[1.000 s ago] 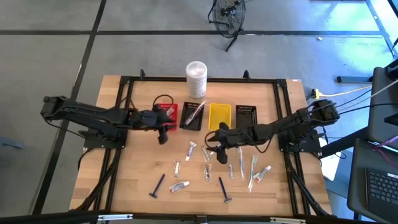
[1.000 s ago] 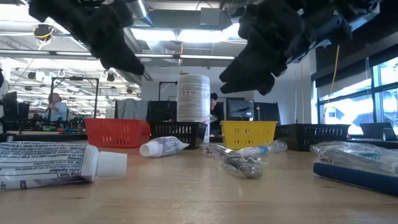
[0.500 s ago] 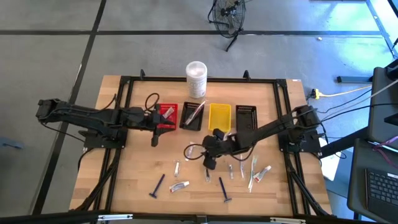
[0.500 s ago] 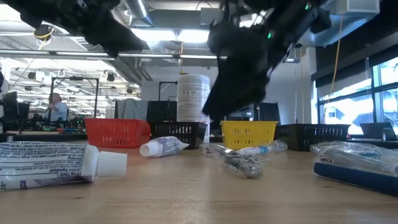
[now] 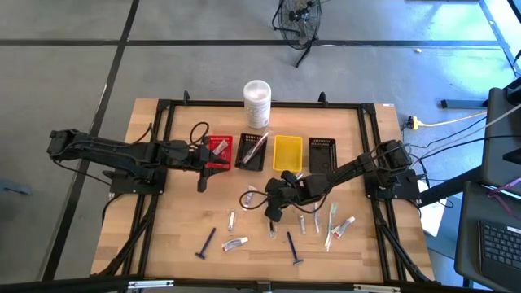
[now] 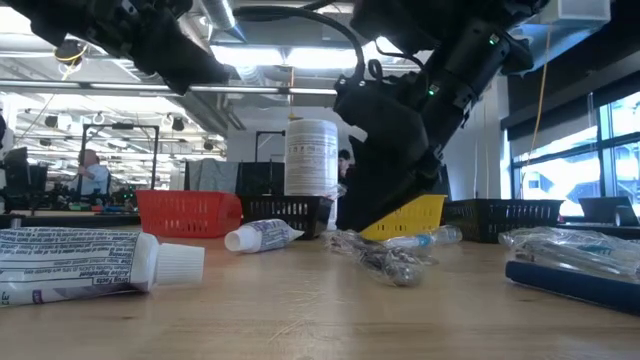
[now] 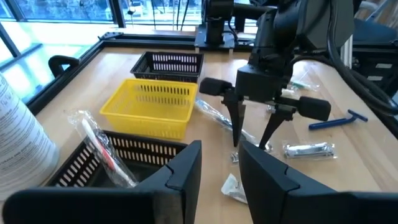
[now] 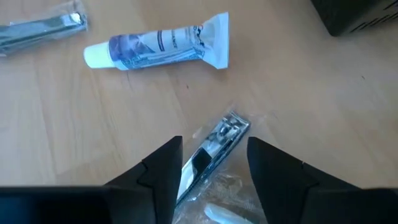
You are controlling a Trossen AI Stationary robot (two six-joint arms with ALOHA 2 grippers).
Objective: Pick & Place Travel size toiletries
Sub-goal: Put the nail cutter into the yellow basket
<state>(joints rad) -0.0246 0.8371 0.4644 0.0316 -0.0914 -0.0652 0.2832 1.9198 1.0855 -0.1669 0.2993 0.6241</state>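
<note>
Travel toiletries lie scattered on the wooden table: white tubes (image 5: 248, 198), dark blue razors (image 5: 206, 242), pale toothbrushes (image 5: 332, 221) and silvery pieces (image 5: 273, 228). My right gripper (image 5: 272, 212) is low over the table's middle and open. Its fingers stand on either side of a silvery clipper (image 8: 214, 146) in a clear wrapper, which lies flat on the wood. A white tube with blue marks (image 8: 158, 45) lies just beyond it. My left gripper (image 5: 203, 184) hangs open in the air near the red basket (image 5: 218, 147). My right gripper comes at the wrapped clipper from above, pointing down, with a finger (image 8: 158, 180) on each side of it. Whether the fingers touch the wrapper (image 8: 214, 186) I cannot tell.
Four small baskets stand in a row toward the far side: red, black (image 5: 252, 152) with wrapped items inside, yellow (image 5: 287, 151) and black (image 5: 322, 153). A tall white cylinder (image 5: 257, 101) stands behind them. In the low view a large tube (image 6: 90, 262) lies close to the camera.
My right gripper has moved almost straight down toward the table. It has come down over the wrapped clipper. My left gripper has drawn back a little toward the table's left edge and risen.
</note>
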